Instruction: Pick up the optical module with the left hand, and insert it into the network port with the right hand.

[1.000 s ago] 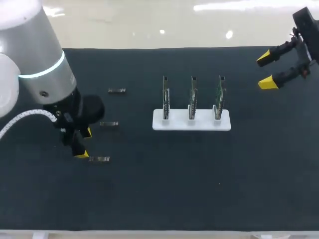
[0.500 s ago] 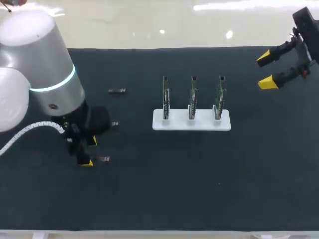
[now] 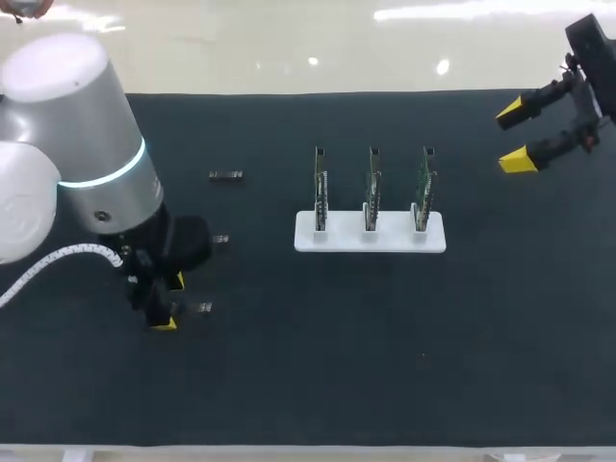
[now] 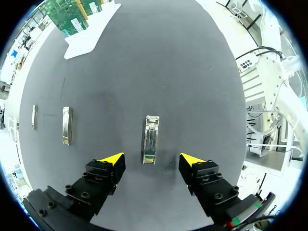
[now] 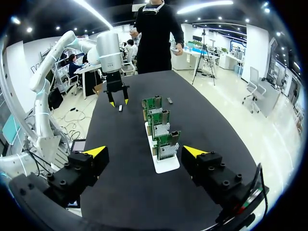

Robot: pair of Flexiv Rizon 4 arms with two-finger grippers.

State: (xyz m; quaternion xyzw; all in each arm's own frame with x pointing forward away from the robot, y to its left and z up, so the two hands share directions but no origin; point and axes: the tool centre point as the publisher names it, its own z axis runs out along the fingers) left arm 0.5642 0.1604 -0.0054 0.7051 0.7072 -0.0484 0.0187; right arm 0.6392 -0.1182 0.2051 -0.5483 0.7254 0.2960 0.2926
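Note:
Three small metal optical modules lie on the dark mat at the left. The nearest module (image 3: 199, 308) (image 4: 150, 139) lies flat just ahead of my left gripper (image 3: 170, 302) (image 4: 153, 161), lined up with the gap between its open yellow-tipped fingers and untouched. My left arm partly covers the middle module (image 3: 221, 239) (image 4: 67, 125); the far one (image 3: 225, 175) (image 4: 34, 117) lies free. Three upright circuit boards (image 3: 372, 197) (image 5: 161, 137) with network ports stand in a white holder (image 3: 370, 238). My right gripper (image 3: 514, 136) (image 5: 147, 152) hangs open and empty at the far right.
The white holder (image 4: 91, 36) stands mid-table, well away from the modules. Bare dark mat (image 3: 385, 346) stretches across the front and right. In the right wrist view my left arm (image 5: 111, 53) stands beyond the boards at the far end of the table.
My left arm has moved down a little, bringing its fingers low near the nearest module. The right arm has not moved.

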